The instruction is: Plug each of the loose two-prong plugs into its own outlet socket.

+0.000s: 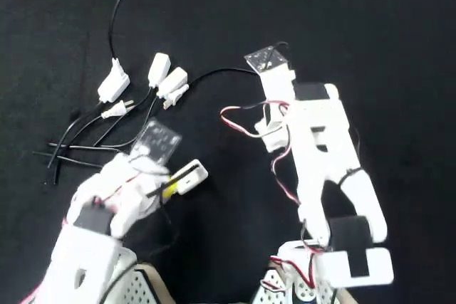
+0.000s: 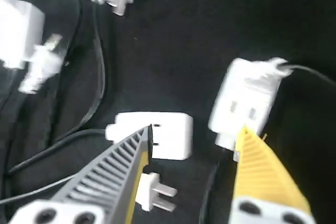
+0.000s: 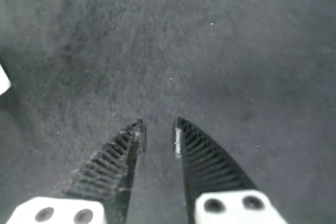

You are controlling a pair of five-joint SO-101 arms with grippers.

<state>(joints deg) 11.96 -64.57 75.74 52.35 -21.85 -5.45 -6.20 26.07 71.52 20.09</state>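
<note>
My left gripper is open low over the black table, with one grey finger and one yellow finger. A white outlet block lies just past the grey fingertip, and a loose two-prong plug lies beside that finger. A second white socket on a black cable touches the yellow fingertip; from above it is the white socket beside the left gripper. More white plugs and sockets lie farther back. My right gripper hovers over bare cloth, slightly open and holding nothing.
Thin black cables trail across the left of the table. One cable runs toward the right gripper. A white plug and a small pronged plug lie among them. The right and far side are bare black cloth.
</note>
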